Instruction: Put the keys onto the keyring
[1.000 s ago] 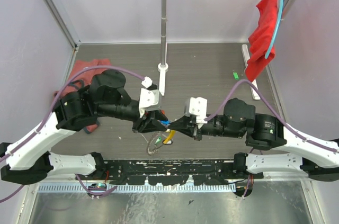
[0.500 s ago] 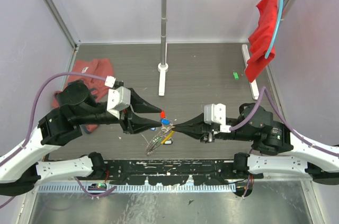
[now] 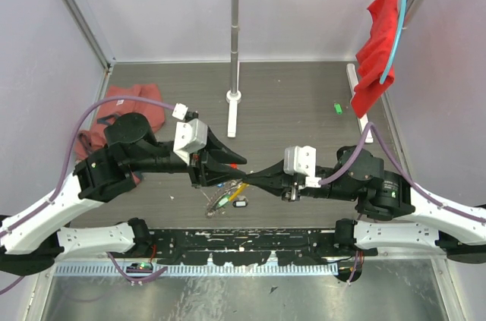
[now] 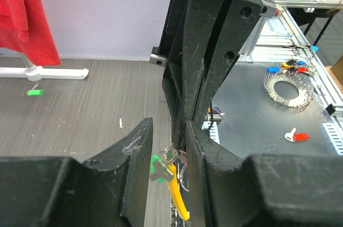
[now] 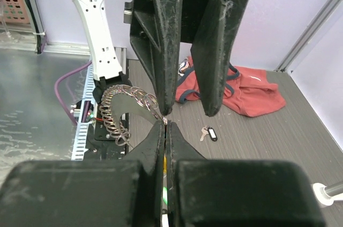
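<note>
**A:** Since half a second before, the left pincer [image 4: 169, 127] had pushed in toward the right pincer [image 5: 163, 125]. Its fingers [image 5: 161, 39] now stood either side of that tip.

**B:** And the grips?

**A:** The right pincer was clenched, seemingly on the edge of the keyring [image 5: 126, 94]. The left one was closing, jaws still a little apart, nothing clearly held.

**B:** Where was the keyring, then?

**A:** It hung straight under the right pincer's tip, its coils fanning off to one side. The yellow section [image 4: 177, 197] and a green key [image 4: 156, 166] dangled just below. Whether that key was threaded, I couldn't tell. A black key [image 5: 209, 133] lay loose on the surface [image 5: 257, 146] below the right pincer.

**B:** What worried you?

**A:** Crowding. Had the left jaws shut there, they'd likely have pinched the right pincer's tip or knocked the keyring. Such a thin hold could have slipped and dropped the lot. The loose coils could also have snagged a finger.
</note>
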### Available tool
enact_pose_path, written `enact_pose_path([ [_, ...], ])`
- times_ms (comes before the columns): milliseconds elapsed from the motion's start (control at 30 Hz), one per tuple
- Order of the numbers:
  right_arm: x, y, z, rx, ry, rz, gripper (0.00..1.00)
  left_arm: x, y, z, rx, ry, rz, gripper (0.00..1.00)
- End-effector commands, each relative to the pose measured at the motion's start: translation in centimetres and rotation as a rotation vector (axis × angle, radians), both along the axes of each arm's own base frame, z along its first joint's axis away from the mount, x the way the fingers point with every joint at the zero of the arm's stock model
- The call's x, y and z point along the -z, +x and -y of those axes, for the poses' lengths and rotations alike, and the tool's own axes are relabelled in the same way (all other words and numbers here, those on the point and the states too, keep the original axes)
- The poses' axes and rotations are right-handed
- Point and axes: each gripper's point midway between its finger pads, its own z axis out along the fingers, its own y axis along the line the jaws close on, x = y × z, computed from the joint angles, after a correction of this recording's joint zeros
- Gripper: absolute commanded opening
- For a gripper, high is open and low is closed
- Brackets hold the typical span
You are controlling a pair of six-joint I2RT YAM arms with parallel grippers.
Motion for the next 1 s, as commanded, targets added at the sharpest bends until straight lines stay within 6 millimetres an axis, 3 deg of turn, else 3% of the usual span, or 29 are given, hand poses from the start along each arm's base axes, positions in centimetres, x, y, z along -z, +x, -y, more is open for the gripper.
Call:
enact_pose_path([
  [0, -4.5, 0.4, 1.5, 0.044, 0.131, 0.020, 0.01, -1.6, -0.7, -0.6, 0.026, -0.038, 0.033, 0.36],
  [533, -4.7, 0.6, 2.1, 0.066, 0.137, 0.019, 0.01, -0.3, -0.2, -0.1, 0.012, 0.027, 0.016, 0.26],
  [700, -4.5, 0.7, 2.0, 0.068, 0.131, 0.017, 0.01, -0.3, -0.1, 0.1, 0.014, 0.032, 0.015, 0.20],
  [867, -4.6, 0.7, 2.0, 0.070, 0.131, 0.020, 0.01, -0.2, -0.1, 0.1, 0.013, 0.043, 0.017, 0.01],
  [967, -4.6, 0.7, 2.1, 0.070, 0.121, 0.021, 0.12, 0.0, 0.0, 0.0, 0.007, 0.056, 0.018, 0.00],
])
